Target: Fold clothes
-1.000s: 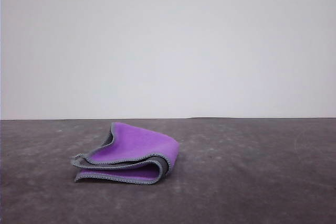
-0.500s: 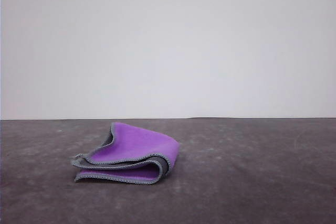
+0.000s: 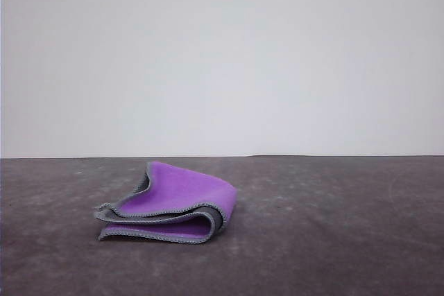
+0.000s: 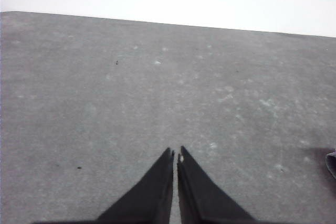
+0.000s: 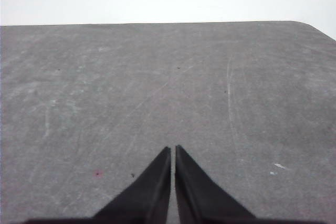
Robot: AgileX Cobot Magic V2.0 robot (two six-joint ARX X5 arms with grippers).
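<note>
The folded cloth (image 3: 166, 206) lies on the table (image 3: 333, 227), left of centre, before the wall (image 3: 222, 53).

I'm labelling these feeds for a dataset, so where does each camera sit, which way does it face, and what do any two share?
Front view: low, looking forward over the table at the folded cloth and a pale wall; none of the robot's body.
Left wrist view: on the left arm, angled down at the table; left tool shut; a dark scrap at the frame edge.
Right wrist view: on the right arm, same angle; right tool shut.
Shared: all three show the grey table.
</note>
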